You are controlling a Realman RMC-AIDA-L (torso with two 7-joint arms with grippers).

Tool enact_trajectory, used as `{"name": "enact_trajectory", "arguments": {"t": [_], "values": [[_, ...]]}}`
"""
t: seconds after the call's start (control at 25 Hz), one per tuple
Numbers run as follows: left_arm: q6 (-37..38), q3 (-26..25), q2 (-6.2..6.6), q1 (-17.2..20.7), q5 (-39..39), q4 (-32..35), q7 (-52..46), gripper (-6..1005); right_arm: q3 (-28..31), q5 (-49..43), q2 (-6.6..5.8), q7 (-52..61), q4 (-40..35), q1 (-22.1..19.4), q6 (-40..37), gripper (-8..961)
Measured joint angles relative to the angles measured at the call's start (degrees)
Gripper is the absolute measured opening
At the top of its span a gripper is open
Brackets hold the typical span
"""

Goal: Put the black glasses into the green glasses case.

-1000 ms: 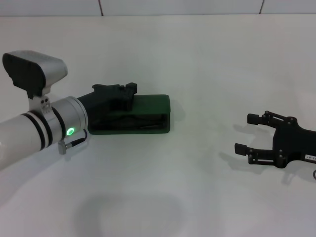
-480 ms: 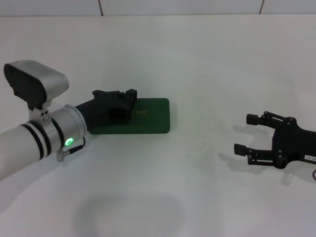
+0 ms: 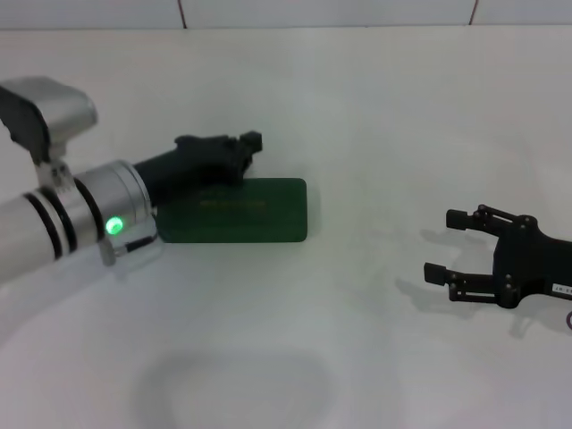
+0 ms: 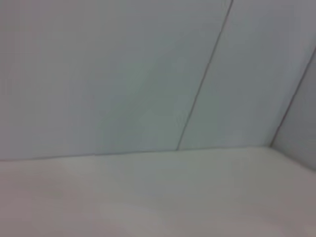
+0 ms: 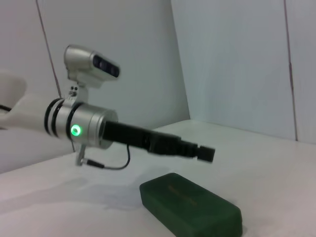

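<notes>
Closed green glasses case (image 3: 234,210) on table (image 3: 375,107), left; left tool (image 3: 243,145) above its far edge; right tool (image 3: 447,243) well apart, right

Bright even overhead light, soft faint shadows on white table (image 3: 357,107), left wrist view blurred

The white desk (image 3: 357,107) carries the green glasses case (image 3: 234,210), which lies flat and closed, just below the left end effector (image 3: 248,143) and well apart from the right end effector (image 3: 447,243).
</notes>
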Motion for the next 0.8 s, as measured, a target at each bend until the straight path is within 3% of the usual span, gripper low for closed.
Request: {"name": "enact_trajectory", "arguments": {"t": [0.16, 0.24, 0.4, 0.6, 0.8], "values": [[0.48, -3.77, 2.78, -4.38, 5.8, -2.28, -12.36, 4, 0.08, -0.05, 0.0, 0.34, 0.0, -0.08, -0.31, 880], [0.56, -6.63, 3.28, -6.42, 9.47, -4.24, -15.43, 5, 0.08, -0.06, 0.0, 0.35, 0.0, -0.13, -0.36, 880], [1.48, -11.89, 3.03, -7.76, 14.74, -5.02, -16.14, 5, 0.11, -0.09, 0.0, 0.35, 0.0, -0.17, -0.4, 880], [4.14, -16.43, 2.79, -7.19, 15.75, -3.83, -14.75, 167, 0.33, 0.16, 0.0, 0.35, -0.07, -0.17, -0.61, 879], [12.05, -22.79, 2.89, -6.01, 15.84, -4.19, -12.94, 355, 1.17, 0.33, -0.17, 2.5, -0.58, 0.05, -0.84, 879]]}}
